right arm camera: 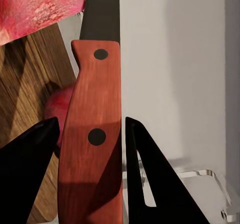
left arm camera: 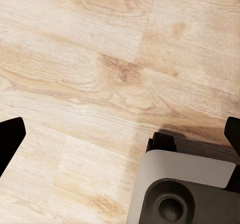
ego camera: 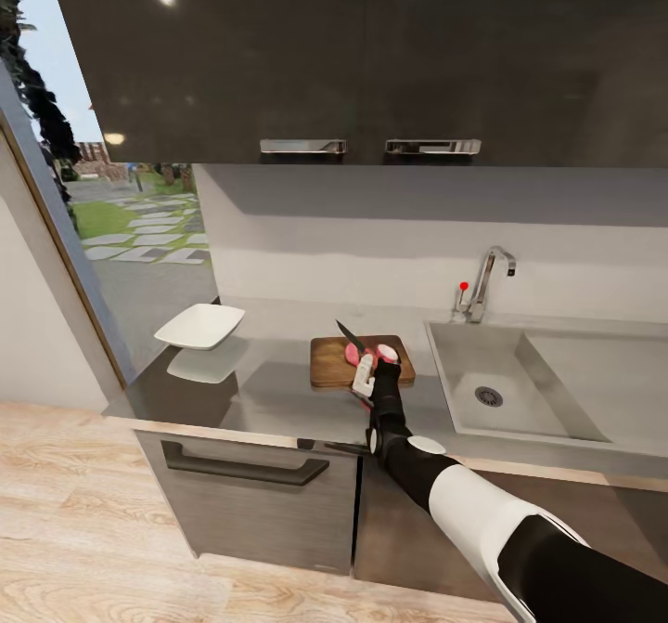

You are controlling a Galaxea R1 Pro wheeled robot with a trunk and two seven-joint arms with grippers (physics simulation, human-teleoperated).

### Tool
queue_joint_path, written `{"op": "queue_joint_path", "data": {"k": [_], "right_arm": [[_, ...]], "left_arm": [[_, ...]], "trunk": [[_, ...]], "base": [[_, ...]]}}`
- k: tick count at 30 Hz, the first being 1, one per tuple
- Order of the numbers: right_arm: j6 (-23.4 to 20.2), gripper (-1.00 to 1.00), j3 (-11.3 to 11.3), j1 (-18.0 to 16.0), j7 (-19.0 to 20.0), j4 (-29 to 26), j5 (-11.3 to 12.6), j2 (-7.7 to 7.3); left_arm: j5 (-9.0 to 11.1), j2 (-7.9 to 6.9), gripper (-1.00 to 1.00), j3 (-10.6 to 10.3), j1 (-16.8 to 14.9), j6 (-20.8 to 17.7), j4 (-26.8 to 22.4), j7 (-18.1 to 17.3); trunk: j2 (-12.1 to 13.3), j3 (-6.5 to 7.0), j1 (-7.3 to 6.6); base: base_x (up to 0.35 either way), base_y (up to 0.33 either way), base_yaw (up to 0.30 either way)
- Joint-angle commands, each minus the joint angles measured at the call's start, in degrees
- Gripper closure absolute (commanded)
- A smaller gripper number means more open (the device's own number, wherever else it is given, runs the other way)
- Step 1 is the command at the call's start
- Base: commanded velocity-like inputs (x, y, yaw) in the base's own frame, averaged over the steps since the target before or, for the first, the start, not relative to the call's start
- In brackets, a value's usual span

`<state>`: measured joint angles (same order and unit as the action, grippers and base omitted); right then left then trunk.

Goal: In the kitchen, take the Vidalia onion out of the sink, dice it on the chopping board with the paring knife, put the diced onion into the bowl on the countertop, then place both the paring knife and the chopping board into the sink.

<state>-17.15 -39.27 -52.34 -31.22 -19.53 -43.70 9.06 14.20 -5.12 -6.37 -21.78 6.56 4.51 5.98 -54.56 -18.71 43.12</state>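
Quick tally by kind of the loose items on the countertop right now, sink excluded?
Chopping board: 1
Paring knife, held in the right gripper: 1
Bowl: 1
Onion pieces on the board, pinkish and pale: 2 visible
Total: 5

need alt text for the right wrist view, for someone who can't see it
The right pincer grips the red handle of the paring knife, its dark blade pointing away. Beside it lie the wooden chopping board and pink-red onion pieces, with grey countertop beyond.
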Motion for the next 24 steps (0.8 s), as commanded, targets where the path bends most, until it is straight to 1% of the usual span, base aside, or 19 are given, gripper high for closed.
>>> {"op": "queue_joint_path", "data": {"k": [1, 24], "right_arm": [[-0.16, 1.00, -0.11, -0.04, -0.07, 1.95, 0.81, -0.01], [-0.16, 1.00, -0.11, -0.04, -0.07, 1.95, 0.81, 0.26]], "left_arm": [[0.48, 0.02, -1.00, -0.48, -0.10, 0.39, 0.23, 0.00], [0.48, 0.02, -1.00, -0.48, -0.10, 0.39, 0.24, 0.00]], "trunk": [[-0.04, -0.08, 0.01], [-0.04, -0.08, 0.01]], "base": [[0.000, 0.000, 0.000], [0.000, 0.000, 0.000]]}}
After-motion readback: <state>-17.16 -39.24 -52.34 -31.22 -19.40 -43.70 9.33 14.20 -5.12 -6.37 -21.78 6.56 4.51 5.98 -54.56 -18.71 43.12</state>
